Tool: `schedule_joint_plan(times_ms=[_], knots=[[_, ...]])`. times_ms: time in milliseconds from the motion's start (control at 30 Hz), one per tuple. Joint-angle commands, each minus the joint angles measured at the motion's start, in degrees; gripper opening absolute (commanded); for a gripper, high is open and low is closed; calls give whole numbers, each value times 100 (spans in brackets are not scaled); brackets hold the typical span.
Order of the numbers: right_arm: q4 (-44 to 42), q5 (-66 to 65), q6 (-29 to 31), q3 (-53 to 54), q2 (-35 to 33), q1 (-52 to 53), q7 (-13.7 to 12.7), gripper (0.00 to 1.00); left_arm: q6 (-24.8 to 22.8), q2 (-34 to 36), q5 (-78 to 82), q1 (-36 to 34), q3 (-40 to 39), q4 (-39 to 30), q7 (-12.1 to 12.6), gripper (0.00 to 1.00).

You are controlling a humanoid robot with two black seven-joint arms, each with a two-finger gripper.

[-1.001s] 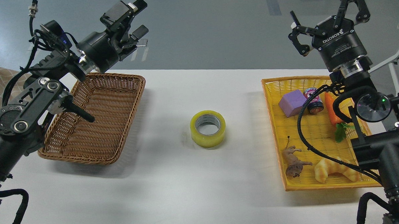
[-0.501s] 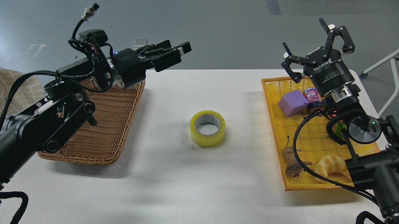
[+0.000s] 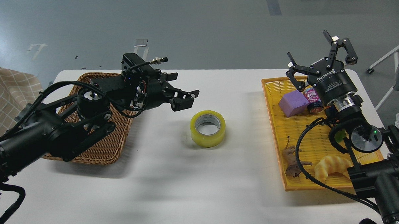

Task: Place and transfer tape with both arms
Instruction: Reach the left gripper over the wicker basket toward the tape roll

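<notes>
At the far left edge a beige checked cloth point(image 3: 6, 89) is seen beside the white table point(image 3: 175, 179). A brown wicker basket point(image 3: 104, 151) is set on the left part of the table, and it is partly covered by the left arm point(image 3: 54, 130), which reaches across it toward the middle. The left gripper point(image 3: 182, 92) is held just past the basket's right rim, above the tabletop; its two fingers are spread apart with nothing between them, and nothing is touched by them. The tape point(image 3: 208, 128), a roll of translucent yellow packing tape with a grey-white core, lies flat on the table near the middle, close to the right of and below the left gripper but apart from it.

On the right a yellow woven tray point(image 3: 321, 184) is placed, in which a purple block point(image 3: 292, 102), a small jar with a red label point(image 3: 313, 99), a brown animal figure point(image 3: 292, 161) and a croissant toy point(image 3: 332, 165) are held. The writing on the jar cannot be read. The right gripper point(image 3: 318, 58) is raised over the tray's far end, its fingers spread wide and empty. The word ROBOTIQ is printed in white on its body, seen upside down.

Beyond the table a grey floor point(image 3: 196, 29) is shown.
</notes>
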Motion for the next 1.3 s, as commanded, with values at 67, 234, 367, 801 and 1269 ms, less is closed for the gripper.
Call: schedule_joint_plan(times_ms=[67, 234, 367, 801, 1269], knots=[[7, 0, 0, 7, 1, -34, 6, 100, -442, -151, -26, -57, 83, 62, 172, 98], [-2, 0, 0, -2, 10, -51, 6, 100, -741, -459, -26, -57, 83, 71, 639, 98], [-2, 0, 0, -2, 10, -51, 6, 100, -847, -626, -53, -48, 91, 123, 779, 98], [-2, 0, 0, 7, 10, -69, 6, 100, -935, -1031, -677, 13, 91, 422, 1641, 98], [-2, 0, 0, -2, 1, -69, 15, 100, -927, -1268, -659, 233, 109, 466, 1659, 98]])
